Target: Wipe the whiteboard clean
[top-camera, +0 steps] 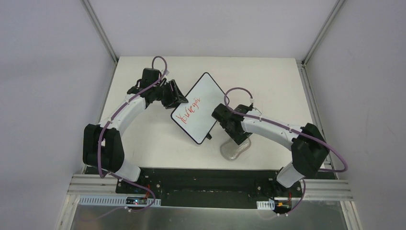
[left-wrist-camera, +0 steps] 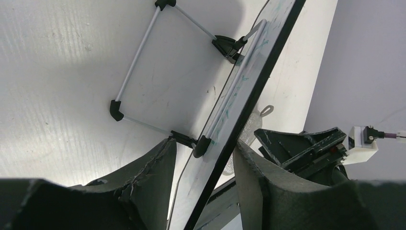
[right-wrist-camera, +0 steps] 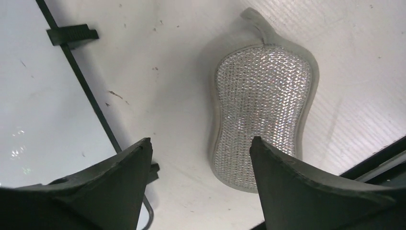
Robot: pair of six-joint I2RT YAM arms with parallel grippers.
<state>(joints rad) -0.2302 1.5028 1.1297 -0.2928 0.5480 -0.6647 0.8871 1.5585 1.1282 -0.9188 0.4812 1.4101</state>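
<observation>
The left arm (top-camera: pixel 119 115) arched up from the near left corner. The left gripper (top-camera: pixel 178 98) straddled the whiteboard (top-camera: pixel 201 103), its dark fingers (left-wrist-camera: pixel 158 177) flanking the thin black frame; whether they pinched it could not be told. The board, smooth white with red handwriting (top-camera: pixel 188 111), sat mid-bench toward the far edge, with a thin wire stand (left-wrist-camera: pixel 139 52) behind it. The right arm (top-camera: pixel 273 127) bent in from the near right corner. The right gripper (right-wrist-camera: pixel 200 140) was released, hovering over a grey, sparkly, peanut-shaped pad (right-wrist-camera: pixel 261 115) by the near edge.

pad (top-camera: pixel 235 150) just right of whiteboard (top-camera: pixel 198 108), seemingly apart
</observation>
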